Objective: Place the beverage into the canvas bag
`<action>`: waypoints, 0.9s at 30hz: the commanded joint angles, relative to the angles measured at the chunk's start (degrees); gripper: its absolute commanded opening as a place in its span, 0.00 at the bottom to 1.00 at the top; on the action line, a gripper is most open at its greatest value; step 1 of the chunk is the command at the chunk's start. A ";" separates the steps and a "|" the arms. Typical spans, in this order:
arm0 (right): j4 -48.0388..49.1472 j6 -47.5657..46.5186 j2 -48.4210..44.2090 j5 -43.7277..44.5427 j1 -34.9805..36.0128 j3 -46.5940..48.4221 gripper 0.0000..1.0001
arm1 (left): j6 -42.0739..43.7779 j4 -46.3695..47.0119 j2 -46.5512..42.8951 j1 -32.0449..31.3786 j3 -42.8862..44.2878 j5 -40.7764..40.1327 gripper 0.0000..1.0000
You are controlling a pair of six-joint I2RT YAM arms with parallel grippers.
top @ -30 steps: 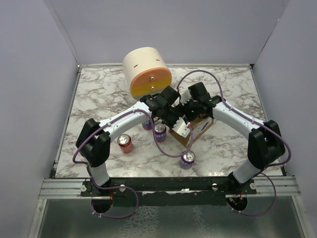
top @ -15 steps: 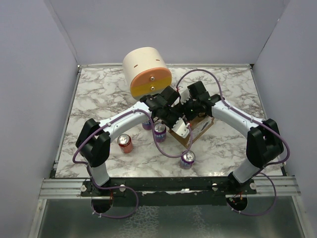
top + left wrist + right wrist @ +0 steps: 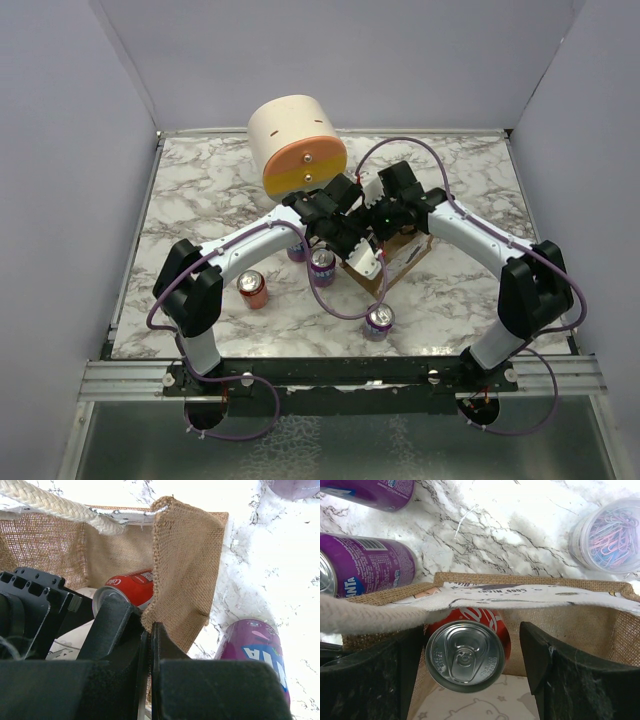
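**Red cola can inside burlap bag, a gripper at each side of its mouth**

The canvas bag (image 3: 187, 570) is coarse tan burlap, open-weave and boxy. It has a thick twisted cream rope handle (image 3: 55, 505) and a white printed panel (image 3: 530, 592) along one wall. Inside it is the red cola can (image 3: 465, 655), glossy metal with a round silver top and pull tab.

The left wrist view shows the left gripper (image 3: 150, 630) clamped tight on the bag's rough wall edge, pinched between black fingers. A purple can (image 3: 255, 650) stands just beside the bag.

The right wrist view looks down into the bag. The right gripper (image 3: 470, 630) has its jaws spread to either side of the can, with the right-hand finger clear of it. Only this view shows a clear round tub of coloured paper clips (image 3: 610, 535) beyond the bag.

In the top view both arms meet over the bag, mid-way across the veined marble table (image 3: 200, 200). A big cream cylinder (image 3: 290, 135) sits behind them and an orange-red can (image 3: 252, 289) to the left. The cola can is hidden in this view.
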 commanded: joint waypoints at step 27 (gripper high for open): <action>2.62 -4.05 -9.93 4.45 -2.66 4.26 0.75 | -2.72 -2.15 -1.43 -0.52 0.36 0.39 0.17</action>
